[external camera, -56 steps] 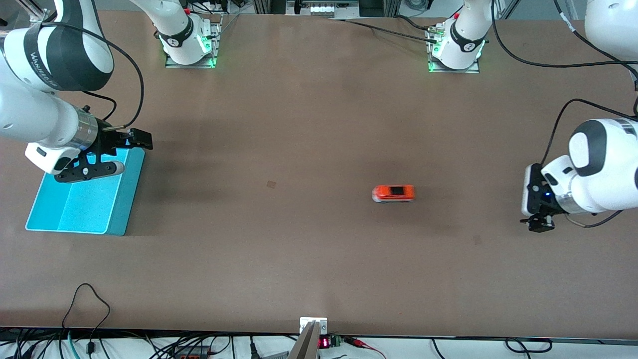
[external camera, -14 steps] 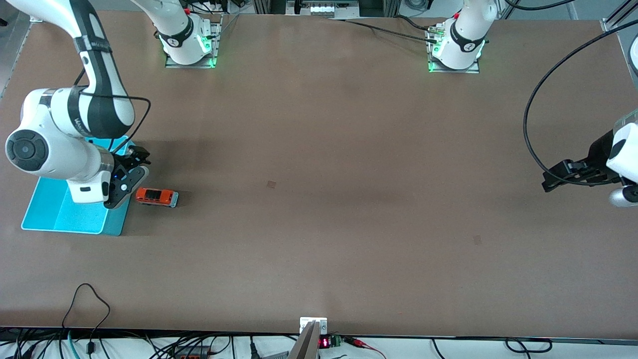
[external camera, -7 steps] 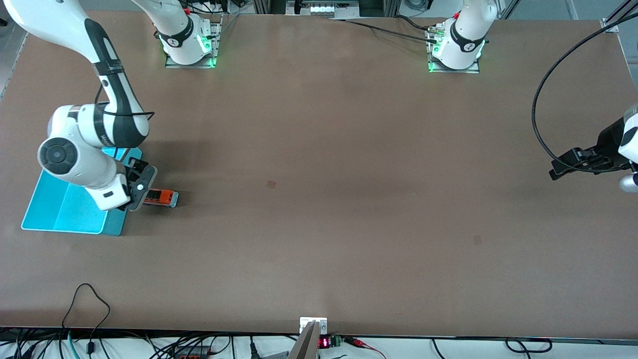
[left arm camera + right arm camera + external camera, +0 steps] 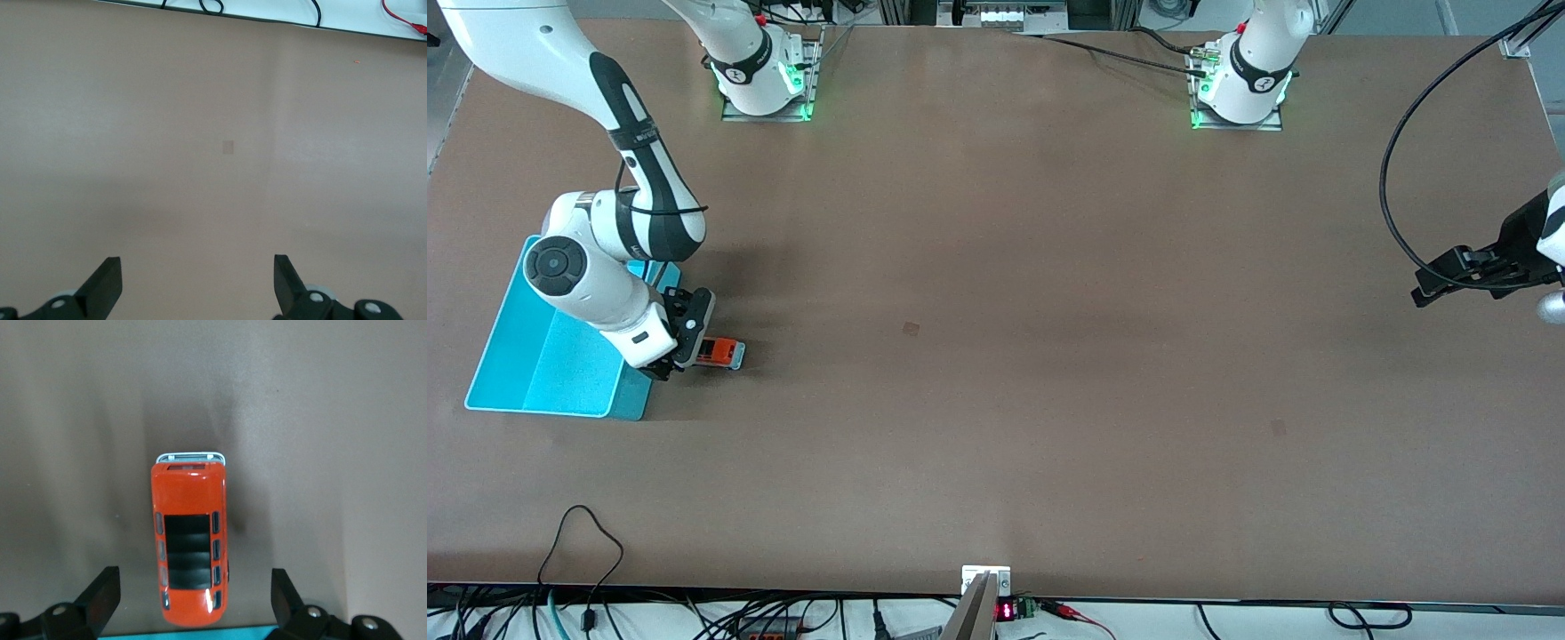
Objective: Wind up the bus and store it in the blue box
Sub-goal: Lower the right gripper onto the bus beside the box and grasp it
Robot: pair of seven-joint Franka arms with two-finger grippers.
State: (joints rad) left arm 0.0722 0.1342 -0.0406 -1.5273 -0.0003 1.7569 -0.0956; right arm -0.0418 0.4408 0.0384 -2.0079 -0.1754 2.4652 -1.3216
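Right gripper [image 4: 694, 342] hangs low over the small orange toy bus [image 4: 719, 352], fingers spread wide to either side of its long axis, which runs straight away between them, not yet pinching. That bus, with dark roof windows and a pale front, sits upright on the brown tabletop [image 4: 996, 311], just beside the bright cyan-blue plastic box [image 4: 543, 373]. Left gripper [image 4: 1449, 277] waits open over the left arm's end, well apart.

One bus [image 4: 719, 352] stands on the one table [image 4: 996, 356]. One blue box [image 4: 551, 373] sits at the right arm's end. Two arms, each with one gripper: right gripper [image 4: 687, 342], left gripper [image 4: 1449, 277].
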